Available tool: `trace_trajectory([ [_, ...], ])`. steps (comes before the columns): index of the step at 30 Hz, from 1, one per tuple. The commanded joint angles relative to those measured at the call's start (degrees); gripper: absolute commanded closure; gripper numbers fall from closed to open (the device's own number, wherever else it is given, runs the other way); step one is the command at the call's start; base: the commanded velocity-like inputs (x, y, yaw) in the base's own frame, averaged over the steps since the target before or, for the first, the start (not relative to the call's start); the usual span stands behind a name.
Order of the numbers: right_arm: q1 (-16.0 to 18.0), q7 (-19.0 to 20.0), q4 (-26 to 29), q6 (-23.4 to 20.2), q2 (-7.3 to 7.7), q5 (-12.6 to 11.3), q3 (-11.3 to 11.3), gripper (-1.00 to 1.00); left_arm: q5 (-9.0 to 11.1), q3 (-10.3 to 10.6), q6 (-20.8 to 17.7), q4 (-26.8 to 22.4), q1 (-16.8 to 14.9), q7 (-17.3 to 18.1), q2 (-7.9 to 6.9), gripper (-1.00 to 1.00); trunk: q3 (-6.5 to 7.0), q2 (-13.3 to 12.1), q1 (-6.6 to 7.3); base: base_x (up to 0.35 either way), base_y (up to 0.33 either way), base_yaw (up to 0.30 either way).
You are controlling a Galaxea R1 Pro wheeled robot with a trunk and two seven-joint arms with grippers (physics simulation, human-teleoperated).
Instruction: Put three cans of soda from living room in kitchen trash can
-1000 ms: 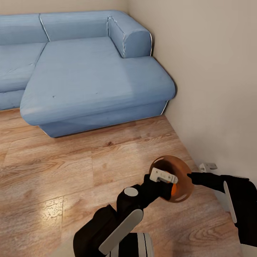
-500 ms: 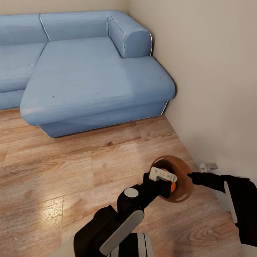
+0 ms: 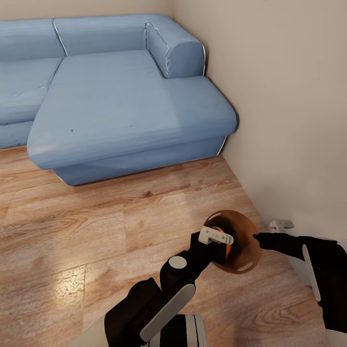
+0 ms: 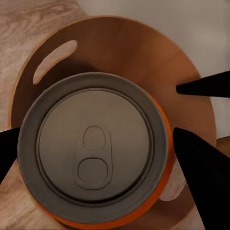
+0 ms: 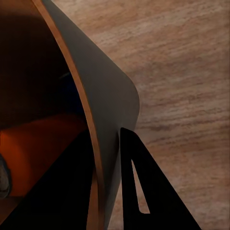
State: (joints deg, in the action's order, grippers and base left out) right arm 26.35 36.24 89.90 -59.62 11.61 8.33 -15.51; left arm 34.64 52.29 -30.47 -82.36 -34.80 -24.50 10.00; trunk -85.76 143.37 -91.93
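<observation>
A blue sofa is seen at the back of the living room, on the wood plank floor, with a plain wall at the side. No kitchen is seen here.

Low in the head view, the left gripper is held at the mouth of the trash can. An orange soda can is held in it, and the silvery top with its pull tab is turned to the left wrist camera. A dark finger is seen on each side of the can, so the left fingers are judged to be clenched on it. The can looks partly inside the brown bin already.

The bin is held up off the floor with its mouth facing up. Its thin wall is pinched between the right gripper's fingers, so the right gripper is clenched on the rim. In the right wrist view, an orange shape and a bit of blue are seen in the dark inside of the bin. They may be soda cans, but it cannot be told for sure.

To do this step well, the can should be pushed deeper, past the rim, before the left fingers are let go. The bin should be held steady and its mouth should be kept facing up, so that nothing rolls back out. The left fingers should be opened slowly and pulled straight back, so the rim is not bumped.
</observation>
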Motion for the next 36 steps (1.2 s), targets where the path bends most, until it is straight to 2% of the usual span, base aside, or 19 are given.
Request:
trace_trajectory([
  [1,0.01,0.34,0.01,-0.38,0.0,-1.44,0.02,1.0,0.03,0.0,0.05,0.06,0.0,0.02,0.0,1.0,0.0,0.0,0.01,0.0,0.0,0.0],
  [6,0.01,1.19,0.01,-0.38,0.0,-1.53,0.11,1.0,0.23,0.0,0.25,0.25,0.01,0.53,0.0,1.0,0.0,0.0,0.01,0.0,0.0,0.0],
  [12,0.01,6.84,0.01,-0.38,0.08,-1.49,0.13,1.0,0.18,-0.01,0.32,0.2,0.0,0.68,0.0,1.0,0.0,0.0,0.01,0.0,0.0,0.0],
  [17,0.01,7.45,0.01,-0.38,0.24,-1.48,0.08,1.0,0.17,0.0,0.32,0.18,0.0,0.68,0.0,1.0,0.0,0.0,0.01,0.0,0.0,0.0],
  [18,0.01,8.94,0.01,-0.38,0.86,-1.48,0.02,1.0,0.17,0.0,0.32,0.19,0.0,0.68,0.0,-1.0,0.0,0.0,0.01,0.0,0.0,0.0],
  [36,0.0,9.46,0.01,-0.38,1.31,-1.48,-0.11,1.0,0.29,-0.06,0.38,-0.23,0.0,1.25,0.0,-1.0,0.0,0.0,0.01,0.0,0.0,0.0],
])
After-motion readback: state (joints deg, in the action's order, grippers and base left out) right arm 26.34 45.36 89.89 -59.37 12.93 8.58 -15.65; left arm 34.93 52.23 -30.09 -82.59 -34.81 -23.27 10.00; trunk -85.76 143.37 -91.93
